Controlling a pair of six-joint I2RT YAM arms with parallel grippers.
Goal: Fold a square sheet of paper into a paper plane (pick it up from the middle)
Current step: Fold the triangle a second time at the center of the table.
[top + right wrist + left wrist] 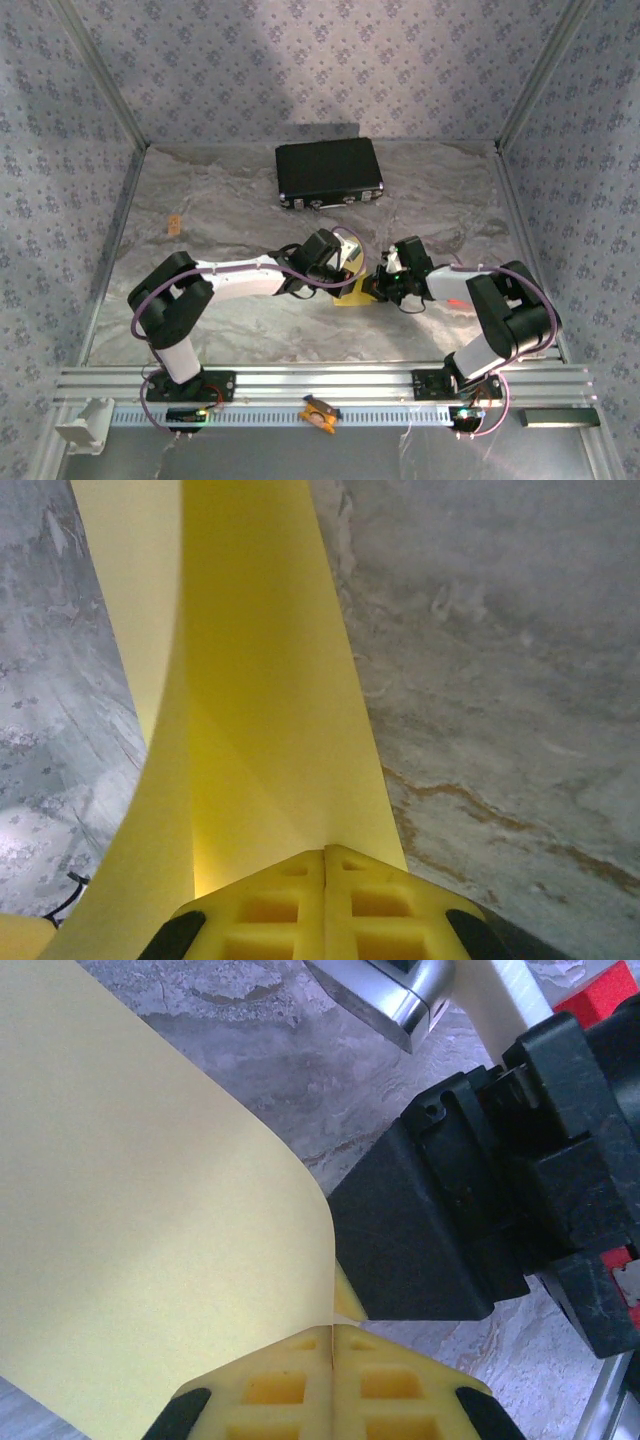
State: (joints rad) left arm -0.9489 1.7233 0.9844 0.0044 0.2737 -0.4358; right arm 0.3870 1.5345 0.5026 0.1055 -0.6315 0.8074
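As the arms [240,271] bend inward, left claw [332,1332] and right claw [325,855] clamp the paper [150,1210] tightly.

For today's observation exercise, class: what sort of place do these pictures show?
Probably a robot test booth in a lab: a left arm and a right arm bolted to a metal rail, and patterned walls closing in the table.

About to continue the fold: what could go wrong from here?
The left fingers and right fingers both pinch the sheet close together: pulling apart could tear it. The right arm's black housing sits right by the left fingers, so they may collide. The sheet bows loosely, so a crease could land crooked.
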